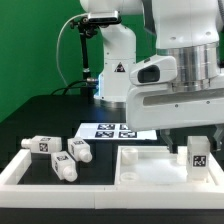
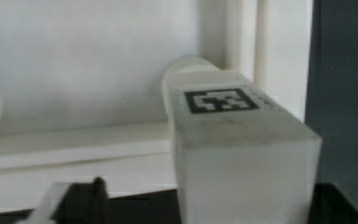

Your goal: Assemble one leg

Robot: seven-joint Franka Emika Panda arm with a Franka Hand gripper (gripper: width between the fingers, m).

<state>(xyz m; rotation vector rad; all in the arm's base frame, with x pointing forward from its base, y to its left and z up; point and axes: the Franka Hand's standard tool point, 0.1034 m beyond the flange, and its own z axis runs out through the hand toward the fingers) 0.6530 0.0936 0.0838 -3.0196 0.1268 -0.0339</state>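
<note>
My gripper (image 1: 197, 140) is open around a leg (image 1: 198, 157), a white post with a black-and-white tag. The leg stands upright at the right end of the white square tray-like piece (image 1: 140, 176). In the wrist view the leg (image 2: 238, 130) is between my dark fingers (image 2: 87, 203), its far end against the tray's corner by the raised rim (image 2: 87, 140). Whether the peg end is seated is hidden. Three more legs (image 1: 40, 146) (image 1: 80, 150) (image 1: 63, 167) lie loose at the exterior view's left.
The marker board (image 1: 115, 130) lies flat behind the tray, in front of the arm's base (image 1: 112, 75). A white raised border (image 1: 18, 172) runs round the loose legs at the front left. The table is black and the backdrop green.
</note>
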